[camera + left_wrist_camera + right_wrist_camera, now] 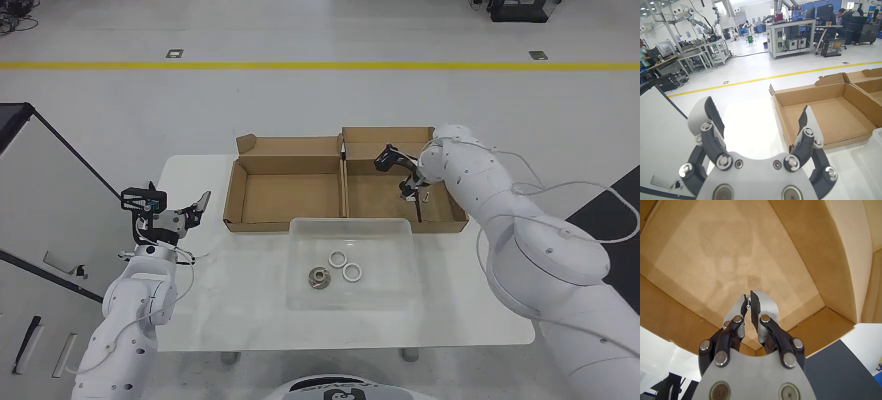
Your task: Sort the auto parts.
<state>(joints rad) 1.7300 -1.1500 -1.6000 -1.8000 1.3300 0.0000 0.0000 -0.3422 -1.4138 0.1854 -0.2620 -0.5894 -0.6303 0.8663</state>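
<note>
Two white rings (338, 259) and a metal hub (318, 277) lie in the clear bin (350, 228) on the desk (250, 290), seen from above. The left wrist view has the left claw (757, 103) spread wide, released, beside the left box (829, 113). The right wrist view has the right claw (748, 294) clenched on a small screw (748, 301) above the right box (715, 247) floor.
</note>
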